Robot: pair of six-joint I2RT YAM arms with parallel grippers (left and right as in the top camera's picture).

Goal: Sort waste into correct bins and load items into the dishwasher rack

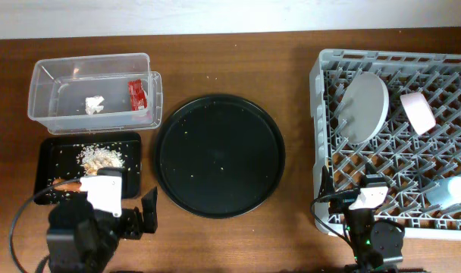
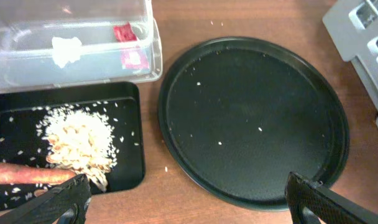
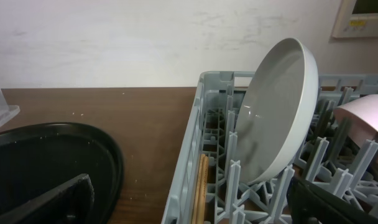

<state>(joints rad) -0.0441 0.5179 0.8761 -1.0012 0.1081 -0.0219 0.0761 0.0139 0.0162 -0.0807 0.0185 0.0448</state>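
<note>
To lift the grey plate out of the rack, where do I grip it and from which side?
Pinch the top rim of the plate, coming down from above. It stands on edge, leaning, lower part sunk among the pegs of the rack, so only that rim looks free. Mind the pink bowl beside it.

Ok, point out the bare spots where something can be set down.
Free: the round black tray, nearly bare; the table strip between it and the dishwasher rack; the wood behind the tray. Crowded: the shallow black tray, full of scraps.
</note>
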